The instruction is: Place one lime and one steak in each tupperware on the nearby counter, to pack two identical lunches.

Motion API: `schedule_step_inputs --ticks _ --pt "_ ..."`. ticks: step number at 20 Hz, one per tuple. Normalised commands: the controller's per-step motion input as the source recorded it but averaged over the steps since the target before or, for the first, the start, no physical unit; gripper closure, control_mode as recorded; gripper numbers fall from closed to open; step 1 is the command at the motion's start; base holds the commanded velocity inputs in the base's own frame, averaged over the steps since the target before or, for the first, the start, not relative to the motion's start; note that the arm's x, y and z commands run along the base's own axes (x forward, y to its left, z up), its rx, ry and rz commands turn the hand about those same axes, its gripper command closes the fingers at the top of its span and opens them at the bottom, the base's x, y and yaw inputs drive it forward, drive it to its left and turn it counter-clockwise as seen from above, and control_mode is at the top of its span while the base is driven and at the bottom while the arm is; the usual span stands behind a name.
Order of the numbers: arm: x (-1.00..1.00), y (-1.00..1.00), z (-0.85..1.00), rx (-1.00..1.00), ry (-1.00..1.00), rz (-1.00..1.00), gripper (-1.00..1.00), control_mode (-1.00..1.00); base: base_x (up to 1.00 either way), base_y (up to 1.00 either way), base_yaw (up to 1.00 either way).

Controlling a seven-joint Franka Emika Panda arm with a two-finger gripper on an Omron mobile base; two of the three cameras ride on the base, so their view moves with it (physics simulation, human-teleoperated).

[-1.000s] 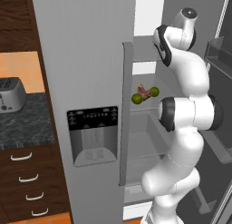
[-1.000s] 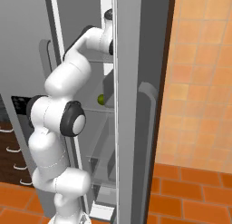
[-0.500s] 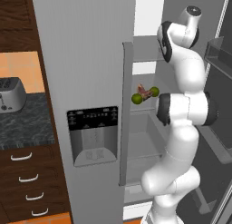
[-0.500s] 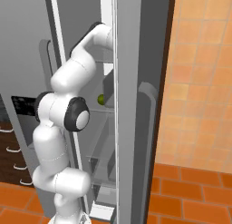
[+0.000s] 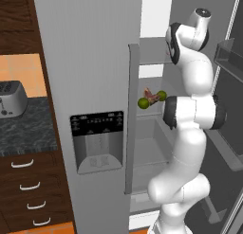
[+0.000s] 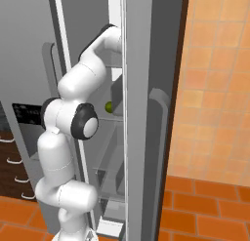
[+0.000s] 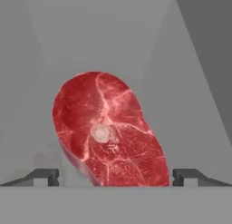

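Two limes sit on a shelf inside the open fridge (image 5: 95, 62), one nearer the door edge (image 5: 143, 103) and the other a little further in (image 5: 162, 94), with a small reddish piece of steak (image 5: 151, 95) lying between them and touching or nearly touching both. From the right side, one lime (image 6: 109, 107) peeks out between the arm and the fridge's inner frame. The white arm (image 5: 190, 114) rises in front of the open compartment and bends up and in towards a higher shelf, its upper end tucked behind the door frame. Looking along the hand, a large raw steak (image 7: 108, 130), red and marbled with a pale round spot near its middle, lies on a plain grey shelf surface (image 7: 118, 41) with grey walls rising around it. The jaws are spread wide, their two dark fingertips (image 7: 43, 177) low at either side of the steak, the meat between them but not pinched; whether a tip touches the meat I cannot tell. Off to the left of the fridge, a black-grey marbled table (image 5: 26, 129) over dark wooden drawers with curved silver handles (image 5: 23, 164) carries a silver toaster (image 5: 12, 98). An orange tiled floor (image 6: 205, 196) runs to the right of the fridge.
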Motion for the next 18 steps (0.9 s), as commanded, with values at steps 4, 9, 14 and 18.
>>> schedule_step_inputs --ticks 4,9,14,18 --pt "0.06 0.00 -0.07 0.00 0.06 0.02 -1.00 -1.00 0.00 0.00 0.00" --pt "0.00 0.10 -0.13 0.00 0.19 0.00 -1.00 -1.00 0.00 0.00 0.00" --pt "-0.15 0.20 0.00 0.00 0.12 0.00 -1.00 -1.00 0.00 0.00 0.00" --pt "-0.36 0.19 0.00 0.01 0.07 0.02 -1.00 -1.00 0.00 0.00 0.00"
